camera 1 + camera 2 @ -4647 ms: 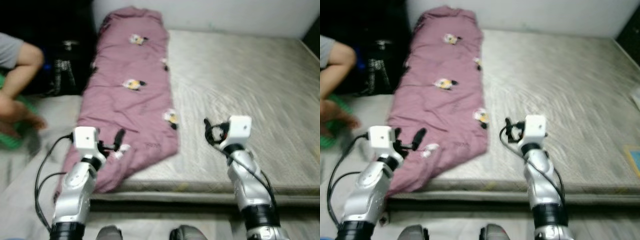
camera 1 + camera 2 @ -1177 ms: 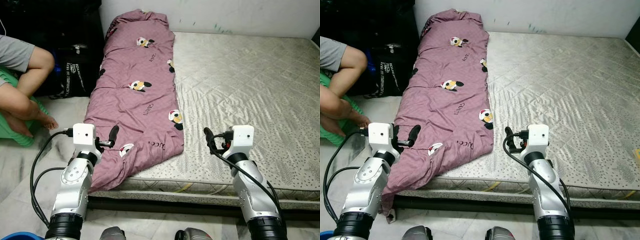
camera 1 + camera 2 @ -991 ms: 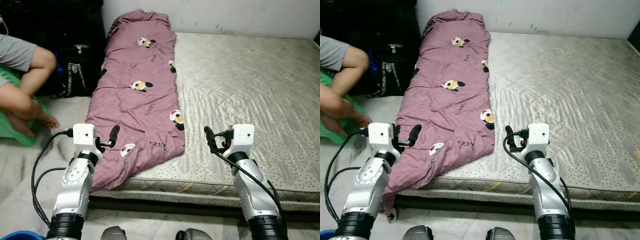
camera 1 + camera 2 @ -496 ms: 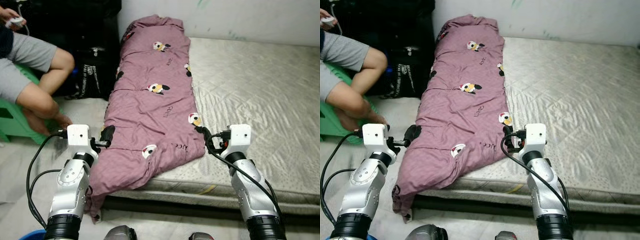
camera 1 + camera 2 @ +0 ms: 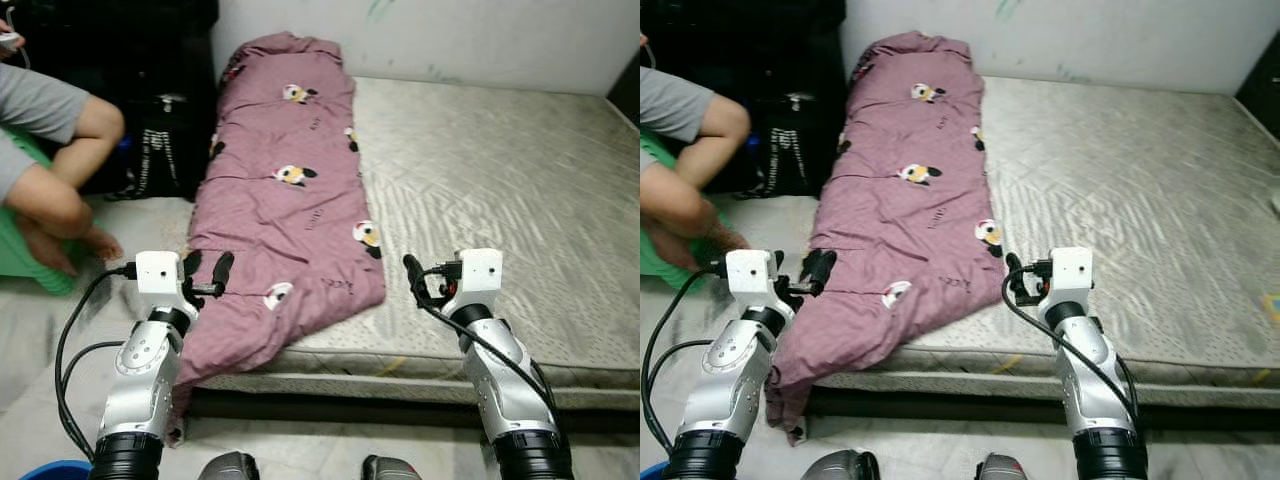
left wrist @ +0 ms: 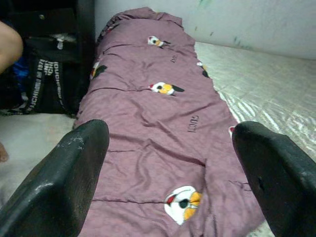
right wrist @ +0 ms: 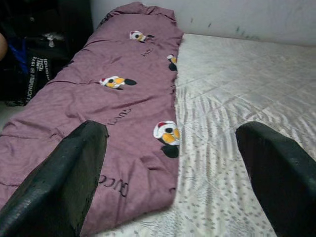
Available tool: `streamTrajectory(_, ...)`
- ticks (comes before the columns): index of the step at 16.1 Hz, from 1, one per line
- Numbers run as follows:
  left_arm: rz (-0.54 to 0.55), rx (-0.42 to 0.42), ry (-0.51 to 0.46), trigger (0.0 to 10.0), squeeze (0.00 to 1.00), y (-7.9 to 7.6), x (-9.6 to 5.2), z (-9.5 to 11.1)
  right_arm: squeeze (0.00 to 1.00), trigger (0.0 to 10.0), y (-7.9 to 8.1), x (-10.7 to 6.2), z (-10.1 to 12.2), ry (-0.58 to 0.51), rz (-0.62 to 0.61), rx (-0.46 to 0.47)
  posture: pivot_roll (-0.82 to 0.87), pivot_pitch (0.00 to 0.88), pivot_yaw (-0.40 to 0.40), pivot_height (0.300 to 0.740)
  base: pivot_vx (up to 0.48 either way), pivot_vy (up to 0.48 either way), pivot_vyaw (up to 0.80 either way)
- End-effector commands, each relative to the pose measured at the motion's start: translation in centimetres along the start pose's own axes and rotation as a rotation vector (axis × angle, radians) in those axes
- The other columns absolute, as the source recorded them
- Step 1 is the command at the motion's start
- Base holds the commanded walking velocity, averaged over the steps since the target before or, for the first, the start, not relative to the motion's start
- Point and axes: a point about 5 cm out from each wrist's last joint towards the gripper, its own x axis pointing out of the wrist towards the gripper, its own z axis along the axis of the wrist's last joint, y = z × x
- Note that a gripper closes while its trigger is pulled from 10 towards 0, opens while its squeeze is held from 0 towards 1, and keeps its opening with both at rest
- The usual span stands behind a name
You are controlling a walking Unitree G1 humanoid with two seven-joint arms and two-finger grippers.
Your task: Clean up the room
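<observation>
step: approach, likely to fold | left gripper (image 5: 207, 272) spread wide, empty, over near blanket edge; right gripper (image 5: 412, 272) spread wide, empty, beside blanket corner | purple blanket (image 5: 285, 200) ahead of both, lengthwise on mattress (image 5: 500, 190), near end overhanging

Blanket (image 5: 280, 190): soft matt cloth, mauve, creasing in shallow folds, printed with small cartoon patches. Mattress (image 5: 500, 190): quilted fabric, pale grey-beige, giving off a faint satin sheen, stitched in a wavy pattern; its side edge is showing a speckled print. Wall (image 5: 450, 35): painted, matt, scuffed with a few small marks. Bag (image 5: 160, 150): black, dull fabric with white lettering. Stool (image 5: 25, 262): green, looking like smooth plastic. Arms (image 5: 150, 370): silver, smooth, catching the light like metal; white glossy blocks at the wrists. Fingers (image 6: 59, 182): black, matt, slightly scuffed and dusty at the edges. Floor (image 5: 40, 350): pale, mottled, stone-like.
</observation>
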Motion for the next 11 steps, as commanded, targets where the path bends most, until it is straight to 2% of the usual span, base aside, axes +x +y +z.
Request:
streamTrajectory(1,-0.018,-0.004,-0.004,10.0,0.0,-0.3,-0.1,0.17,0.0,10.0,-0.23,-0.07,0.01,0.006,0.003,-0.004,-0.05,0.055,-0.033,0.74,0.0,0.0,0.0)
streamTrajectory(10,-0.008,-0.025,-0.002,10.0,0.0,-0.34,-0.13,0.07,0.0,10.0,-0.18,-0.05,0.07,0.006,0.018,-0.012,-0.05,0.059,-0.041,0.74,0.0,0.0,0.0)
streamTrajectory(11,-0.006,-0.026,-0.002,10.0,0.0,-0.32,-0.14,0.08,0.0,10.0,-0.17,-0.05,0.09,0.005,0.021,-0.014,-0.05,0.06,-0.042,0.727,0.0,0.0,0.0)
